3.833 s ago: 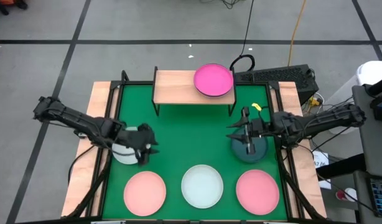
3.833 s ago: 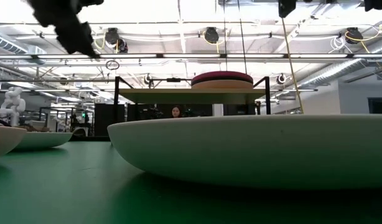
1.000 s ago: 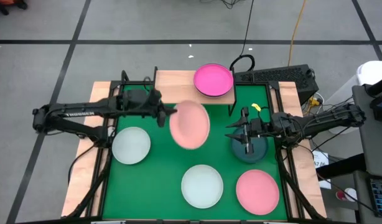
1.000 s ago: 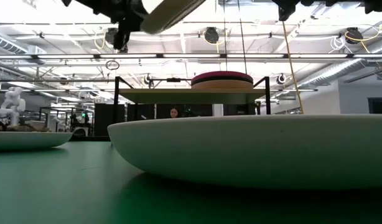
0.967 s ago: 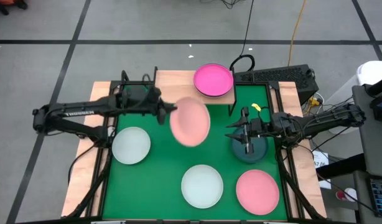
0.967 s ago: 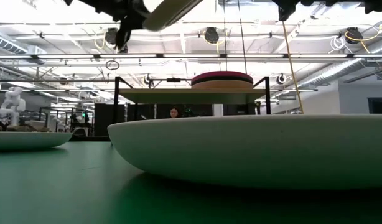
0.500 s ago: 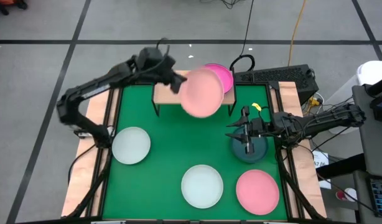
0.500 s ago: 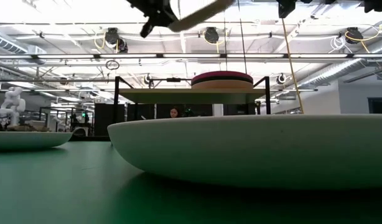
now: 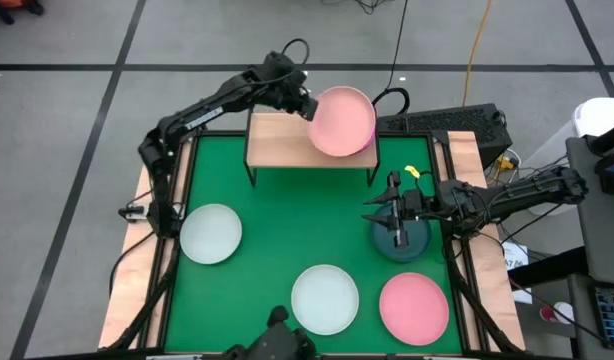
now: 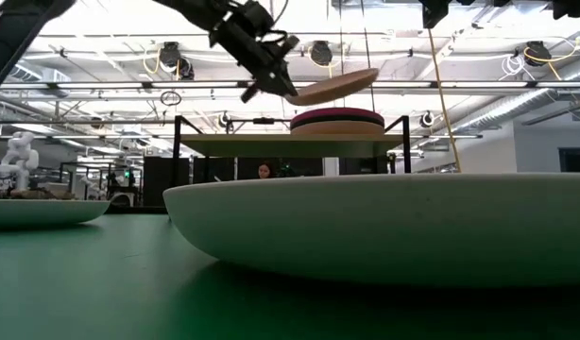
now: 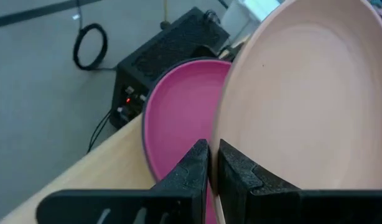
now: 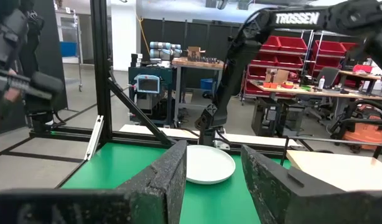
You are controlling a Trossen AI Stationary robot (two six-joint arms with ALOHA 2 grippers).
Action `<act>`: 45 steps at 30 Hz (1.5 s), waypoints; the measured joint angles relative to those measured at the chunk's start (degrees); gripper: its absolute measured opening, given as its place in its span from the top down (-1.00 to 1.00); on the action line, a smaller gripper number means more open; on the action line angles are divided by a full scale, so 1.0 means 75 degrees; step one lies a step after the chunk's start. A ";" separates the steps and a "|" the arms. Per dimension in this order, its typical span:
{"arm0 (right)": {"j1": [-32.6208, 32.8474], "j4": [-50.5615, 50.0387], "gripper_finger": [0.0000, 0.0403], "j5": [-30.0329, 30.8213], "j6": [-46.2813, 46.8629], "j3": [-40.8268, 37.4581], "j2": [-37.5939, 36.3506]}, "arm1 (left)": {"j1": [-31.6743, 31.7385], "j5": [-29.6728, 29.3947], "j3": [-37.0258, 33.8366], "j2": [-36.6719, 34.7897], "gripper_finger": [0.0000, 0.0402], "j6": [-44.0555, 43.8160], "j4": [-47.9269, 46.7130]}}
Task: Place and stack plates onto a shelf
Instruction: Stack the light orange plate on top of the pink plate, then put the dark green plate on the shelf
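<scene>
Green table (image 9: pixel 277 225) carries the wooden shelf (image 9: pixel 277 135) at its back. Above the shelf's magenta plate (image 11: pixel 172 124), the left claw (image 9: pixel 305 103) pinches a tilted pale pink plate (image 9: pixel 342 120), seemingly not touching. Near the shelf, the right claw (image 9: pixel 385 212) hovers spread over a dark plate (image 9: pixel 402 243).

Two dark, slender jointed arms, left arm (image 9: pixel 202 108) with small white lettering along one link, "TROSSEN" in white on that arm in the right wrist view, black cable looped at its wrist, blocky matte black fingers (image 12: pixel 169 171), stepped inner faces
</scene>
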 joint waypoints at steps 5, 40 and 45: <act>0.0000 0.0000 0.32 0.0000 -0.0013 0.0000 0.0000 | 0.0033 0.0076 0.0019 0.0221 0.86 -0.0012 0.0719; -0.0006 -0.0203 0.32 0.0026 -0.0046 -0.0006 0.0003 | -0.0065 -0.0083 0.0012 -0.0558 0.53 0.1634 0.0591; -0.0006 -0.0563 0.32 0.0026 0.0000 -0.0006 0.0003 | -0.0301 0.0850 0.0034 -0.1687 0.53 0.2289 -0.0348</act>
